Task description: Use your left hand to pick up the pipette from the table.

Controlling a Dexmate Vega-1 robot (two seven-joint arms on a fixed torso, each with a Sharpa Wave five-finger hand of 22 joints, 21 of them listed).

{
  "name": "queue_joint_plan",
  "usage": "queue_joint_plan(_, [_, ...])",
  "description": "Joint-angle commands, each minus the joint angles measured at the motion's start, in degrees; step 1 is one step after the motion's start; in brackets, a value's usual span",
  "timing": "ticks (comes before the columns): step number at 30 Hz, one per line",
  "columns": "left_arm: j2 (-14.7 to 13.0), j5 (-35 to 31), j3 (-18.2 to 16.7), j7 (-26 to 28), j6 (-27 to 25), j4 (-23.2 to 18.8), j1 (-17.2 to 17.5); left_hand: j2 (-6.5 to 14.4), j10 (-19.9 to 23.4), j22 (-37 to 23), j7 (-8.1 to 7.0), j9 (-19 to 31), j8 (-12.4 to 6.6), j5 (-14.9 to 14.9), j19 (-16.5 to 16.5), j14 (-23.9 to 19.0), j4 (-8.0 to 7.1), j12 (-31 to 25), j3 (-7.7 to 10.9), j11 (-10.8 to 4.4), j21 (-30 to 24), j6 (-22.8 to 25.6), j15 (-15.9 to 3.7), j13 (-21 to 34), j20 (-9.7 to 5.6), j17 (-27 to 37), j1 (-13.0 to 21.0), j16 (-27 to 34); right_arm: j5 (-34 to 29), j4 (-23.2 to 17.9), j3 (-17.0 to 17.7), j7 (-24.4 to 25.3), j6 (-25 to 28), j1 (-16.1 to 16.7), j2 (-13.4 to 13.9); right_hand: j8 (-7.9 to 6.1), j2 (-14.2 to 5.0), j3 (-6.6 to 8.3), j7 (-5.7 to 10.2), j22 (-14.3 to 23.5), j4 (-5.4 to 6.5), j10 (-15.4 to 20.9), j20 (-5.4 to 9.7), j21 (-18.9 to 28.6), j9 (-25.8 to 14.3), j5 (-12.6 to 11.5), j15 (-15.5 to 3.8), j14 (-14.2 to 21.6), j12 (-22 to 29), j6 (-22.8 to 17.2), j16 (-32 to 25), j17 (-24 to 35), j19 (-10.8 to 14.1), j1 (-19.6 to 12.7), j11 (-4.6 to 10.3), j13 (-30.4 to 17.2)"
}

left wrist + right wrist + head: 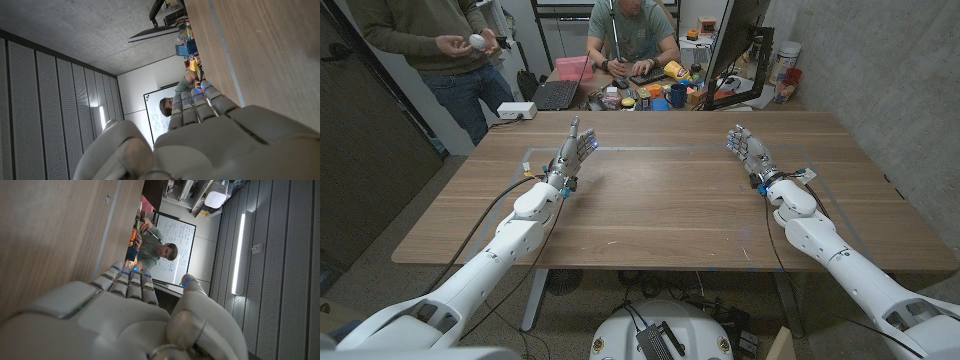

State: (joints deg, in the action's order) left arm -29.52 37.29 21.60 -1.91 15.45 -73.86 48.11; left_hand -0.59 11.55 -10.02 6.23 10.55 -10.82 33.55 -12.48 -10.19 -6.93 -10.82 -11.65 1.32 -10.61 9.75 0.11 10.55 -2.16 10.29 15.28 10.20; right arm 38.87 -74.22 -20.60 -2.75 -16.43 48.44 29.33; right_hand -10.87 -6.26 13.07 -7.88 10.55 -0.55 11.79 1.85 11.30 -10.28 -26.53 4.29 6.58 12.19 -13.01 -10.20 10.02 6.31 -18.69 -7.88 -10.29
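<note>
Firstly, the pipette: where it lies cannot be told, as no item on the tabletop (660,205) can be made out as one. Left hand (575,150): is held edge-down in the air above the tabletop's far left part, palm turned inward, fingers (200,100) held straight and side by side, thumb well apart from them, nothing in its hold. Right hand (750,150): is held likewise above the far right part, palm turned inward, fingers (127,282) straight and together, thumb apart, holding nothing. The two hands are well apart, with bare wood between them. Tape line (660,149): pale, running across the tabletop just beyond both hands. Laptop (556,94): open, on a desk behind the tabletop's far edge. White box (517,110): just beside the laptop, toward the left. Seated person (632,30): behind that desk, among small coloured items. Monitor (735,35): dark, to the right of the seated person. Standing person (440,40): at the far left, holding a small white object (478,42).
</note>
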Motion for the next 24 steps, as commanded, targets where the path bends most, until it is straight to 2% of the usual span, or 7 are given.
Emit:
queue_joint_plan(1, [0.2, 0.0, 0.6, -0.3, -1.5, 1.3, -0.6, 0.2, 0.3, -0.3, -0.12, 0.2, -0.26, 0.2, -0.3, -0.3, 0.04, -0.2, -0.44, -0.20, -0.4, 0.3, 0.13, 0.2, 0.18, 0.2, 0.6, 0.4, 1.3, 0.6, 0.5, -1.5, 1.1, -0.4, 0.4, -0.32, 0.10, 0.25, -0.53, 0.2, -0.10, 0.5, -0.13, 0.3, -0.2, -0.4, 0.02, 0.4, 0.1, -0.3, -0.2, 0.1, 0.4, -0.6, 0.00, -0.1])
queue_joint_plan(11, [-1.4, -4.8, 1.6, 3.3, -1.5, -0.5, -1.2, 0.4, 0.1, -0.3, -0.14, 0.2, -0.27, 0.3, -0.1, -0.1, 0.19, -0.2, -0.50, -0.23, -0.4, 0.2, 0.03, 0.3, 0.12, 0.1, 0.9, 0.4, 0.3, -2.3, 0.8, -0.3, 2.5, -0.4, 2.3, -0.28, 0.04, 0.15, -0.49, 0.2, -0.23, 0.5, -0.26, 0.3, -0.2, -0.3, 0.03, 0.4, 0.1, -0.3, -0.2, 0.1, 0.4, -0.6, 0.01, -0.1])
queue_joint_plan(15, [-3.5, -8.8, 2.0, 6.7, -2.9, -3.2, -1.0, 1.0, 0.9, -0.2, -0.40, 0.2, -0.58, 0.4, -0.3, -0.8, 0.69, -0.6, -0.11, -0.42, -0.5, 0.8, -0.12, 0.3, -0.02, 0.1, 2.1, 0.7, 0.1, -2.7, 0.8, 0.0, 3.1, -0.5, 2.8, -0.28, 0.05, 0.11, -0.49, 0.2, -0.30, 0.5, -0.31, 0.3, -0.2, -0.3, 0.02, 0.4, 0.1, -0.4, -0.2, 0.1, 0.4, -0.6, -0.05, -0.1])
queue_joint_plan(16, [-7.0, -13.4, 2.7, 9.0, -5.8, -6.7, -1.1, 2.0, 1.1, -0.2, -0.68, 0.2, -0.77, 0.7, -0.6, -1.2, 1.40, -0.7, 0.64, -0.70, -0.7, 1.2, -0.17, 0.3, 0.13, 0.1, 3.8, 0.8, 0.1, -3.0, 1.0, 0.2, 3.3, -0.3, 3.2, -0.29, 0.05, 0.10, -0.47, 0.2, -0.31, 0.5, -0.31, 0.3, -0.2, -0.3, 0.03, 0.3, 0.1, -0.4, -0.2, 0.1, 0.4, -0.7, -0.06, -0.1])
queue_joint_plan(18, [-10.1, -17.4, 3.4, 10.1, -8.4, -9.4, -1.5, 4.1, 1.2, -0.2, -0.71, 0.2, -0.83, 1.0, -0.8, -1.4, 3.31, -0.7, 2.53, -0.75, -0.7, 1.2, 0.14, 0.3, 2.14, 0.0, 8.1, 0.8, 0.0, -3.3, 1.2, 0.4, 3.4, -0.1, 3.5, -0.28, 0.04, 0.09, -0.47, 0.2, -0.34, 0.5, -0.34, 0.3, -0.2, -0.3, 0.04, 0.4, 0.1, -0.4, -0.2, 0.1, 0.3, -0.7, -0.05, -0.1])
queue_joint_plan(19, [-11.8, -19.5, 3.8, 10.1, -9.5, -10.7, -1.8, 4.3, 1.2, -0.2, -0.66, 0.2, -0.85, 1.0, -0.8, -1.5, 3.57, -0.7, 2.79, -0.81, -0.7, 1.2, 0.27, 0.3, 2.39, 0.0, 8.6, 0.8, 0.1, -3.6, 1.4, 0.6, 3.5, 0.0, 3.7, -0.29, 0.04, 0.08, -0.44, 0.2, -0.35, 0.5, -0.37, 0.3, -0.2, -0.3, 0.04, 0.3, 0.1, -0.4, -0.2, 0.1, 0.3, -0.7, -0.02, -0.1])
queue_joint_plan(24, [-16.8, -24.7, 3.7, 10.6, -14.3, -16.5, -2.2, 5.5, 0.8, -0.2, -0.57, 0.3, -0.71, 1.0, -0.8, -1.2, 4.85, -0.6, 3.98, -0.69, -0.7, 0.8, 0.50, 0.3, 2.11, 0.0, 11.3, 0.7, -0.4, -4.9, 2.0, 1.6, 3.7, 0.2, 4.5, -0.29, 0.06, 0.02, -0.46, 0.2, -0.41, 0.6, -0.39, 0.3, -0.2, -0.3, 0.08, 0.3, 0.1, -0.4, -0.2, 0.1, 0.2, -0.7, -0.10, -0.1])
